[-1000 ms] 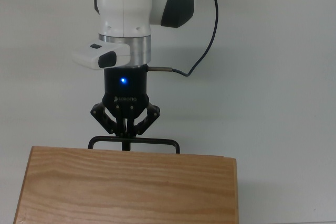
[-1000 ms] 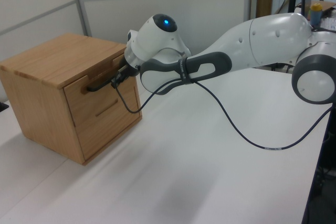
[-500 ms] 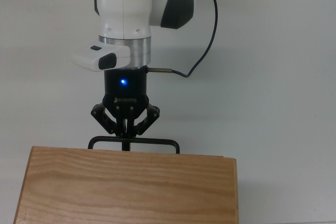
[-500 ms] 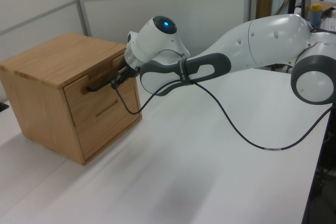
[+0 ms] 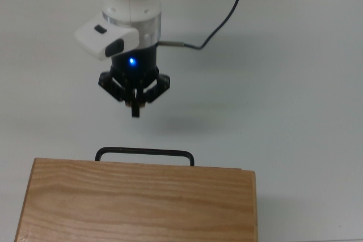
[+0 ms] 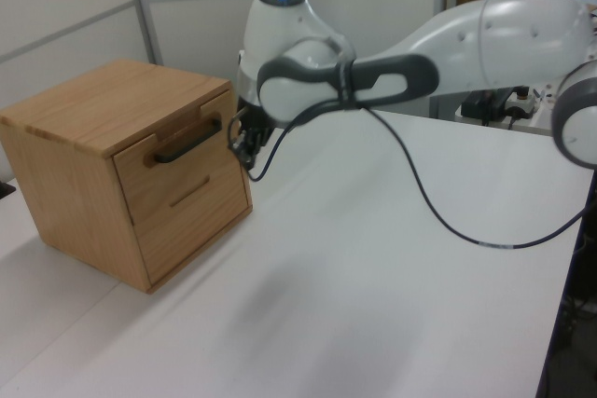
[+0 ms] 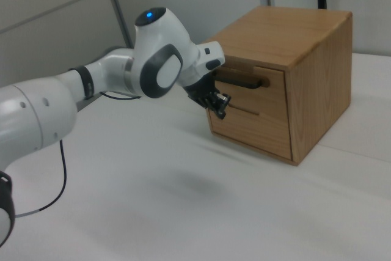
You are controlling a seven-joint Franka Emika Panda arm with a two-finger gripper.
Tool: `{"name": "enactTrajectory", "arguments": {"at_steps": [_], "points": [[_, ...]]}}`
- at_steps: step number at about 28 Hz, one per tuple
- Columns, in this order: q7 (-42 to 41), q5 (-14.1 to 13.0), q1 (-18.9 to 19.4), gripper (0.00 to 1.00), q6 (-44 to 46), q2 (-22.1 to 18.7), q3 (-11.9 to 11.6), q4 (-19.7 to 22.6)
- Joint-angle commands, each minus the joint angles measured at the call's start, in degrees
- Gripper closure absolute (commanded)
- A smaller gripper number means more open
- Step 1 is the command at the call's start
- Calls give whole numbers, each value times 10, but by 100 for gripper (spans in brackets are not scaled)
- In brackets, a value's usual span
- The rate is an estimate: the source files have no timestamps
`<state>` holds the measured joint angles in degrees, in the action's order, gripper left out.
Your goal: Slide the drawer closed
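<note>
The drawer sat flush in the cabinet, its front level with the panel below it, so I judged the closing done. Only its black handle stuck out past the cabinet's top in the top view. The cabinet stood on the counter at the top view's bottom edge, toward the bottom-left corner, with its front facing the open white surface.

My gripper hung clear of the handle, touching nothing, with a strip of bare counter between us in the top view. My fingers were pressed together and held nothing. In the left view the gripper was just beside the handle's near end, a little in front of the drawer face; in the right view it hovered in front of the cabinet, level with the seam under the drawer.

The step in hand, as I judged it, was the retreat. To do it well I would pull straight back along the line the drawer slides on, keeping the tips off the handle so nothing hooks it and drags the drawer out again. I would also keep the black cable trailing from my wrist away from the handle. If a gap showed at the drawer's edge, a light push on the front panel, square and centred, would seat it.
</note>
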<state>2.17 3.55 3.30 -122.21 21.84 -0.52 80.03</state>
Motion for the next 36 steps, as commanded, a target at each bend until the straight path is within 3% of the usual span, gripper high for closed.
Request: {"name": "enactTrajectory", "arguments": {"at_steps": [1,6,9,12,15,16,17,28,36], "points": [[-27,-6,0,100,79,-71,-2,48],[-28,-6,0,95,176,-109,-6,49],[-31,-2,0,70,210,-125,-8,49],[-46,-1,0,65,222,-134,-8,54],[-66,-1,0,29,240,-143,-8,63],[-65,0,0,11,245,-145,-8,64],[-64,0,0,0,248,-145,-8,66],[-66,-3,-3,0,263,-160,-15,77],[-63,-10,-5,0,242,-264,-14,190]]}}
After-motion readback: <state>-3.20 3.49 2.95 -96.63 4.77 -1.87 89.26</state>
